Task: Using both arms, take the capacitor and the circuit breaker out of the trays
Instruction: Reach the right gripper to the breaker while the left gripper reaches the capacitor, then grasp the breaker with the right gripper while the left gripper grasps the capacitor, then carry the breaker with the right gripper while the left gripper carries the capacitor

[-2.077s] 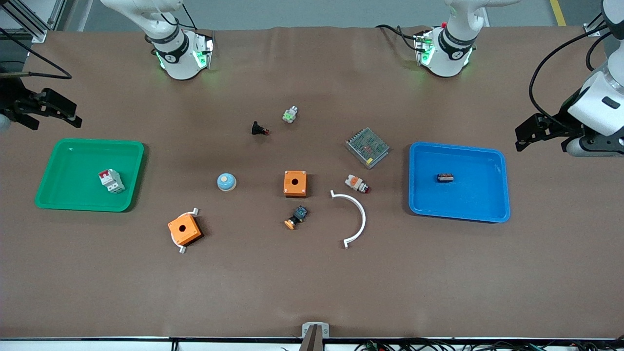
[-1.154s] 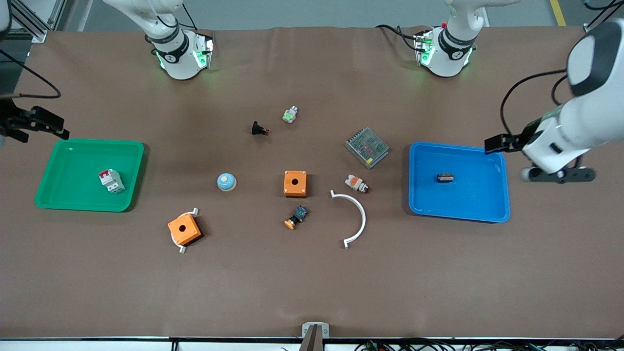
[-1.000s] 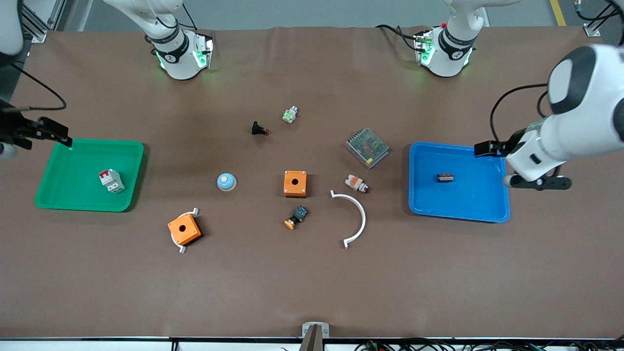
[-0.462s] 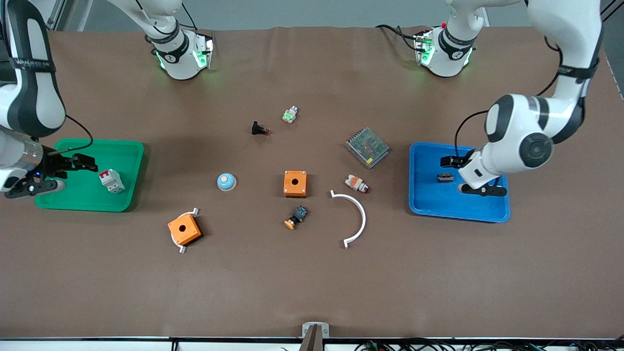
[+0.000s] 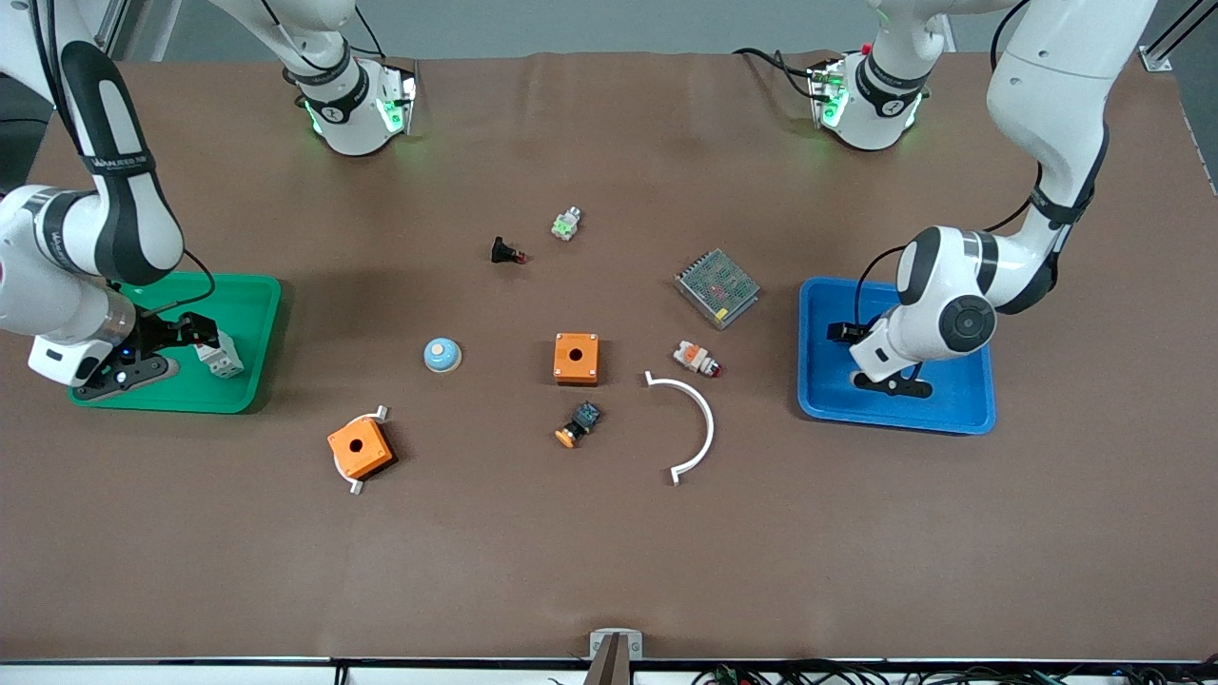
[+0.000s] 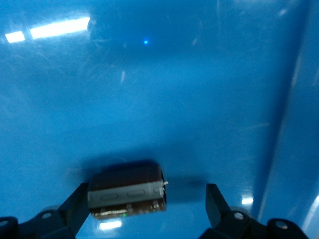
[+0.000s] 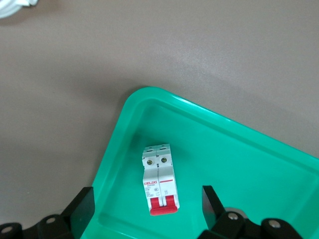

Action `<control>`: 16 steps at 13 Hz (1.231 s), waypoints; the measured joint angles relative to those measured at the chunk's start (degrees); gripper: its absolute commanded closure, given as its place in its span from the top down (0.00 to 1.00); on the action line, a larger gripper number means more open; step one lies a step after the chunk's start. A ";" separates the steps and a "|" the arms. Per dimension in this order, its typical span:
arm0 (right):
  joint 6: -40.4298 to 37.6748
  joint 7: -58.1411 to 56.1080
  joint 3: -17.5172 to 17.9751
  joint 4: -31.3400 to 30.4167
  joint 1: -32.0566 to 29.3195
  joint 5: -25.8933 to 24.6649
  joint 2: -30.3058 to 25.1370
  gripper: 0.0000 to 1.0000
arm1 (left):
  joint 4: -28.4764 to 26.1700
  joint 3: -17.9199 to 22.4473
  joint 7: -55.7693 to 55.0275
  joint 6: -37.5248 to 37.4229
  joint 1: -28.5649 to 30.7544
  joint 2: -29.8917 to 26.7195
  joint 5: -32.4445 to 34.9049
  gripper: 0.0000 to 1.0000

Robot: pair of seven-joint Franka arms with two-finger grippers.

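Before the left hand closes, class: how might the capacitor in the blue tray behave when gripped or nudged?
The capacitor is a small cylinder lying on its side, so a nudge could roll it. The blue tray looks glossy, so it may also slide. It looks rigid, so the left hand, open around it, should grip firmly.

In the front view the left arm (image 5: 937, 323) hides the capacitor (image 6: 127, 191).

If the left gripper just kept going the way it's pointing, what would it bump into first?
Probably the capacitor. The left gripper is open over the blue tray, and the capacitor lies between its fingers, close to one; depth is unclear, so a fingertip might meet the tray floor instead.
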 measured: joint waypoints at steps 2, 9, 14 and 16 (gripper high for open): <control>1.08 -0.26 -0.01 -0.25 -0.03 -1.60 1.31 0.98 | 0.24 0.00 -0.13 -0.10 0.05 -0.11 0.55 0.66; 8.62 -3.85 -0.27 -2.69 -2.31 -4.09 6.79 0.79 | 3.36 -0.01 -0.32 -5.20 0.01 -0.70 0.79 0.10; 10.97 -5.02 -0.24 -4.12 -3.10 -5.58 8.83 0.00 | 15.58 -0.78 -11.48 -9.12 -6.14 0.26 -2.61 0.08; 10.27 -5.16 -0.16 -3.97 -3.10 -5.59 8.52 0.00 | 22.40 -0.91 -21.60 -9.39 -11.63 2.91 -4.69 0.08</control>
